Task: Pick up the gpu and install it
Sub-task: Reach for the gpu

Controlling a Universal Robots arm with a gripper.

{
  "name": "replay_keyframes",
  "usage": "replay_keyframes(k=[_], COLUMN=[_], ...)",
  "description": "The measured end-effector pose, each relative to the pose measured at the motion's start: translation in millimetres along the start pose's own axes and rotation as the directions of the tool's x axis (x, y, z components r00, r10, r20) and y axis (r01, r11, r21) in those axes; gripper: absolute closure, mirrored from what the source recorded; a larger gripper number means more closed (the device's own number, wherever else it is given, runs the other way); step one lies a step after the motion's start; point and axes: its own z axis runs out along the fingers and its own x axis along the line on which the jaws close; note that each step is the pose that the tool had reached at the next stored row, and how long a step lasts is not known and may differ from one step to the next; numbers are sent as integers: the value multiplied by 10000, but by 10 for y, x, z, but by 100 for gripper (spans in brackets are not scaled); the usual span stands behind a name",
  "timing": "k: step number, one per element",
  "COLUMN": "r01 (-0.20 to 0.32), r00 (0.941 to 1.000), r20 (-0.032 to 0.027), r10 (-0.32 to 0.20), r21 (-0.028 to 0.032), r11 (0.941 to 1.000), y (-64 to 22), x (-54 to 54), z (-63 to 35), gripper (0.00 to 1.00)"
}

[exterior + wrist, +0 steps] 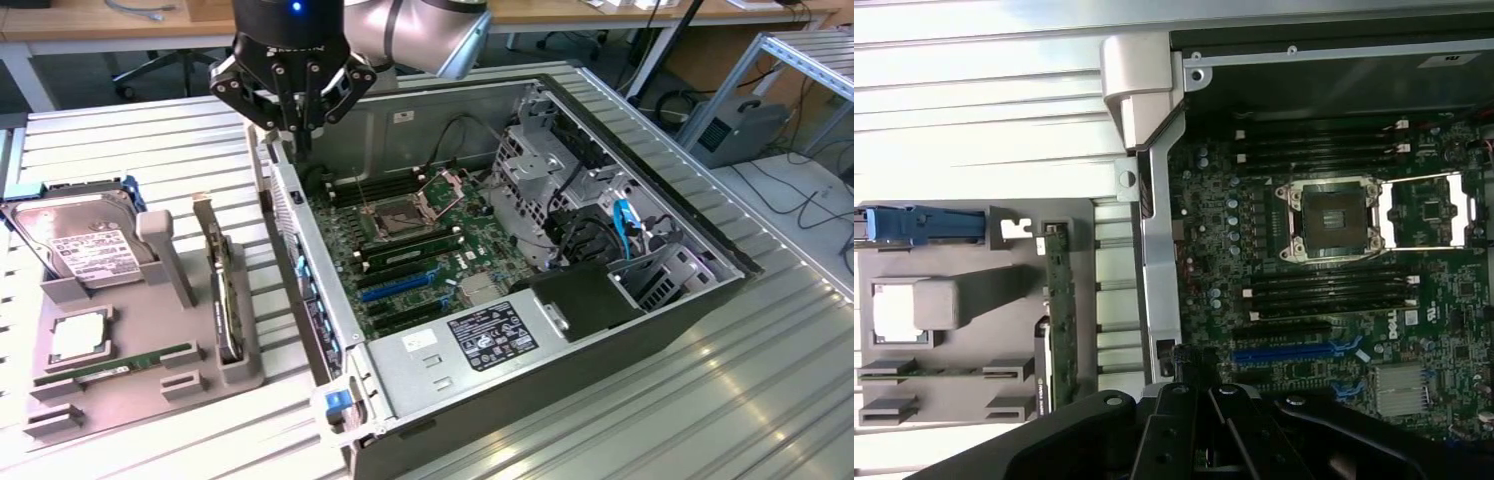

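Exterior view: a ribbed silver metal desk point(120, 150) carried an open grey steel computer case point(427, 120) lying on its side, with its green motherboard point(414, 250) facing up. A silver robot arm point(414, 30) reached in over the case. Beside the case, on the exterior view's left, sat a grey moulded plastic holder point(134, 395). A silver boxy hard drive point(80, 245) with a white label leaned in the holder. The thin, flat, dark gpu card point(227, 295) stood on edge in the holder's slot nearest the case; the wrist view showed it edge-on point(1060, 300). The black jaws were fully closed and held nothing. They hung above the case wall nearest the holder, well apart from the gpu card.
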Motion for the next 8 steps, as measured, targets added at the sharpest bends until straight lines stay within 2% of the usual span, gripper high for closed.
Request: replay_keyframes(k=[8], r01=[0], r00=[10000], r20=[0], r10=[0], r21=[0], r11=[10000], y=[-4], x=[49], z=[-1], gripper=[89])
